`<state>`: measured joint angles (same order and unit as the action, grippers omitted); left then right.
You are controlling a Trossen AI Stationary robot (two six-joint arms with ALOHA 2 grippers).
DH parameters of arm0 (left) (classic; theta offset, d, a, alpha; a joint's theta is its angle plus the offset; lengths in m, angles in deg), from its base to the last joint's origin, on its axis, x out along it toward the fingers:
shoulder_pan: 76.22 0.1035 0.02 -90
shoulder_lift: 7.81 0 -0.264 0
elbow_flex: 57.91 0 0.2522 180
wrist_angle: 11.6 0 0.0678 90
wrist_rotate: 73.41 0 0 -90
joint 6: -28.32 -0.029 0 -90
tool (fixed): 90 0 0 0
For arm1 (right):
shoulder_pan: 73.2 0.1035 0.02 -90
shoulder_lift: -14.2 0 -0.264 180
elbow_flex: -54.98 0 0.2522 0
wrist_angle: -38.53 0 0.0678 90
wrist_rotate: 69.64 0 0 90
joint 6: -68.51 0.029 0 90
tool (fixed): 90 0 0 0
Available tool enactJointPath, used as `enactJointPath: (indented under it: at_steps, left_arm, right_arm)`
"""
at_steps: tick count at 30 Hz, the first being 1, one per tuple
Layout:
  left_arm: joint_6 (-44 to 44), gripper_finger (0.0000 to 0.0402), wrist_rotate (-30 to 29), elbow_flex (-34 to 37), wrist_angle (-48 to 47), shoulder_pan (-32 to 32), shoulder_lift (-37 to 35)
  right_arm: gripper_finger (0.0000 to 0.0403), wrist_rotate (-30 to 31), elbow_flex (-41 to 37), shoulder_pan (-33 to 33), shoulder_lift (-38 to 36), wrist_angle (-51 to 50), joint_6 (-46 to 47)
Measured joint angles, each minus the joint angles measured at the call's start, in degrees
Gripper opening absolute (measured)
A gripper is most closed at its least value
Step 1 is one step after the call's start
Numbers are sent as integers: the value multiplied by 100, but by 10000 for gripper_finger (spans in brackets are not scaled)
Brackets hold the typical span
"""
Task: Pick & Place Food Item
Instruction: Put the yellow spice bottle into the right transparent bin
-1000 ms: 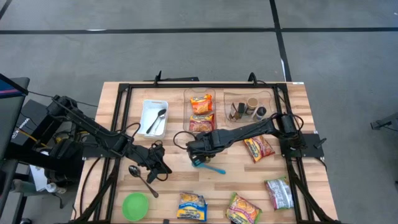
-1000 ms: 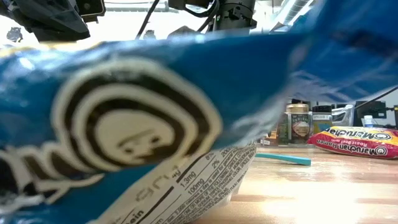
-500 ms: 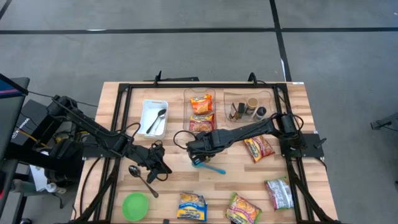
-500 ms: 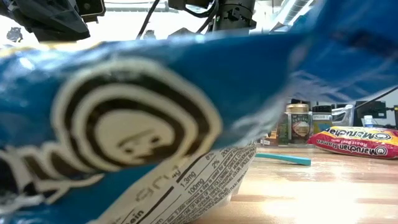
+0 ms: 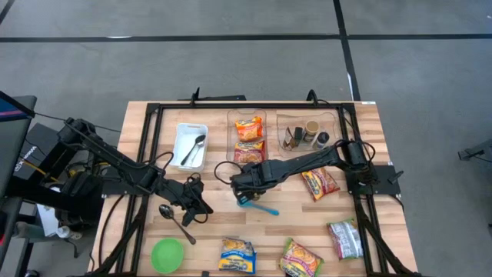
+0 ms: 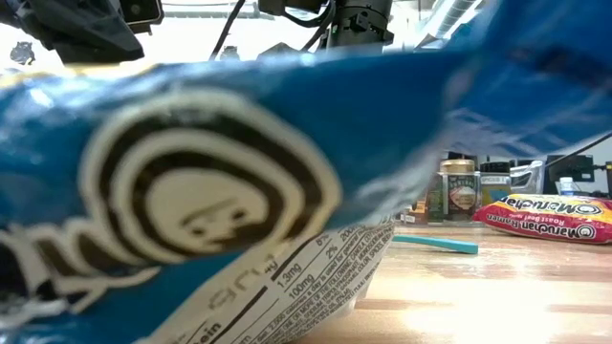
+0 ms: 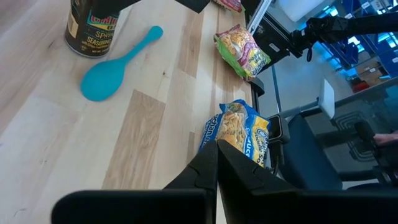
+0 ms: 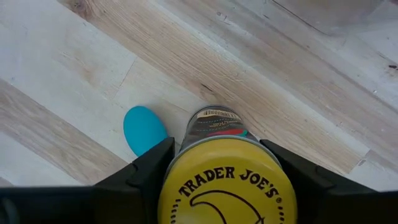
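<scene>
— Grippers first, from the left side: what is each doing?

— Left gripper (image 5: 201, 209) sits well above the table's left half, fingers (image 7: 214, 163) pressed together with nothing between them. A metal spoon (image 5: 175, 221) lies just beside it on the wood.

— And the other one?

— Right gripper (image 5: 242, 187) is at mid-table, clamped around a seasoning jar (image 8: 225, 180) with a yellow lid. Its fingers (image 8: 149, 167) press on the jar's two sides, so the jaws stand partly apart. In the left wrist view the jar stands upright on the wood (image 7: 92, 26), though I cannot tell whether its base really touches the table (image 5: 292, 215).

— What lies near the jar?

— A blue spoon (image 5: 257, 205), flat on the wood, bowl end just beside the jar's base.

— The rest, moving right?

— A white tray (image 5: 182, 131) with a spoon in it at the back left, a clear bin (image 5: 231, 117) with two noodle packets, then a second bin (image 5: 332, 120) with more jars. Loose noodle packets lie at the right (image 5: 320, 182), and along the front edge sit a green bowl (image 5: 167, 255), a blue packet (image 5: 237, 255) and two more packets.

— Anything hard to see?

— The low view is mostly blocked by that blue packet (image 6: 220, 182) right against the lens. Only a strip shows at its right: the blue spoon, some jars, a red packet (image 6: 550, 217). In the high view the right gripper hides the jar entirely.
</scene>
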<state>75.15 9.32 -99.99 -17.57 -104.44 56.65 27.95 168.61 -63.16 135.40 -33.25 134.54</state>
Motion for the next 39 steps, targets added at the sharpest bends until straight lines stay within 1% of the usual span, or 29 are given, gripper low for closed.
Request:
enactJointPath:
  at_steps: [3,8,13,19,24,26,29,37,39]
  left_arm:
    - [13,0,0,0,13,0,1]
    - [48,0,2,0,16,-1,0]
    - [57,0,2,0,16,-1,1]
    - [59,0,2,0,18,-1,-1]
    - [59,0,2,0,18,-1,0]
    - [59,0,2,0,18,1,1]
    - [59,0,2,0,18,-1,1]
    - [59,0,2,0,20,1,-1]
    - [59,0,2,0,20,-1,1]
  right_arm:
    - [210,-1,0,0,0,-2,3]
    - [232,3,0,0,0,0,134]
    - [208,162,-2,0,0,0,134]
    - [208,172,-2,7,0,35,159]
    - [233,165,-2,44,0,-22,297]
    - [228,168,-2,45,0,-128,277]
    - [207,167,-2,44,0,-113,250]
    - [209,227,-2,44,0,-127,146]
    - [215,300,-2,44,0,-190,145]
